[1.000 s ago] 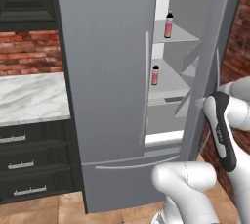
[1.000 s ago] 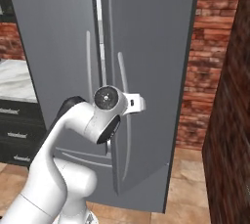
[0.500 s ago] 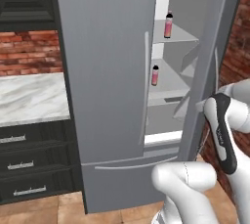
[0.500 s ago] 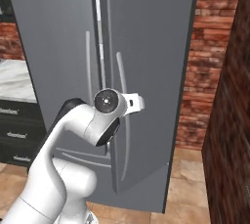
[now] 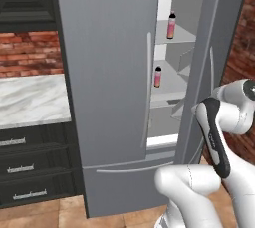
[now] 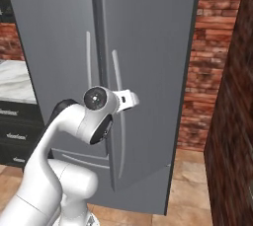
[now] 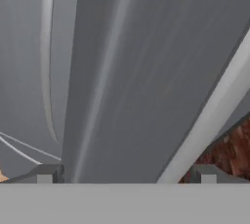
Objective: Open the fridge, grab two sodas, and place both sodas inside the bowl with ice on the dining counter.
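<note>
Change since earlier frames: clear — arm sits further left than it did a second ago; the right door looks less open, and the jaws have finished spreading.
Gripper: gripper (image 7: 126, 175) stands spread wide with nothing between the tips, which flank the door's edge without pinching it; judged to have let go after pulling the door.
Fridge: fridge (image 5: 107, 72) has its right door (image 6: 148, 62) swung partly out — enough to show shelves, likely not enough for the arm to reach in.
Right handle: handle (image 6: 118, 96) runs just beside the wrist in the right base view; contact cannot be told.
Upper soda: pink bottle (image 5: 171, 26) stands upright on a high shelf, at about 1 o'clock in the left base view.
Lower soda: second pink bottle (image 5: 158, 76) stands upright one shelf down, toward 2 o'clock from that view's centre; both untouched.
Left door: shut, handle (image 5: 147, 87) at its edge.
Hidden: right part of the shelves is masked by the open door; bowl and dining counter cannot be placed from these views.
Hard to read: hand view is too close to the grey panel to tell gap from surface.
Side counter: marble top (image 5: 30, 100) over dark drawers at 9 o'clock — not the target.
</note>
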Available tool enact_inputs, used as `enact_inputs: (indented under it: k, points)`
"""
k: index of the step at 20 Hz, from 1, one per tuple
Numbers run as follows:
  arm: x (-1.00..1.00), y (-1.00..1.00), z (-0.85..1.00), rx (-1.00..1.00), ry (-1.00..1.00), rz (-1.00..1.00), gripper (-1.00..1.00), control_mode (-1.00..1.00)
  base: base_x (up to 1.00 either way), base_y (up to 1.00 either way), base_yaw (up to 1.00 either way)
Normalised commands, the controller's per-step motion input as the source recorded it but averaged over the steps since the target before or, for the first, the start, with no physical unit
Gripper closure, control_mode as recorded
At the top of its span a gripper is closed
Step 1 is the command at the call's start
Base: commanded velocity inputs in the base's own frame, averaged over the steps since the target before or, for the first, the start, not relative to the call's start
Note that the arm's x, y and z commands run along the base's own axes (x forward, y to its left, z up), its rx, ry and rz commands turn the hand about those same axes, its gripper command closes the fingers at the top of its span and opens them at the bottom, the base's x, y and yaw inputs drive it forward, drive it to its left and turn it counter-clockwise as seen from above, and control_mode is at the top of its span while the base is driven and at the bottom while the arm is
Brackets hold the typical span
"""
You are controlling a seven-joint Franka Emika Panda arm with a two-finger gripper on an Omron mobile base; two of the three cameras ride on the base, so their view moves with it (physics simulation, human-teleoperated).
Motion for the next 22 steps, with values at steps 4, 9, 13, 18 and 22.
enact_inputs:
  k: [4,9,13,18,22]
  points:
    - [-0.42,0.22,0.35,-0.02,0.01,0.00,-1.00,-1.00,0.00,0.00,0.00]
    - [-0.17,0.07,0.35,0.00,0.01,0.00,-1.00,-1.00,0.00,0.00,0.00]
    - [0.00,-0.11,0.12,0.00,0.01,-0.03,-1.00,-1.00,0.00,0.00,0.00]
    - [0.00,0.00,-0.01,0.00,-0.01,-0.04,-1.00,-1.00,0.00,0.00,0.00]
    - [-0.05,-0.02,0.00,0.00,0.00,-0.02,-1.00,-1.00,0.00,0.00,0.00]
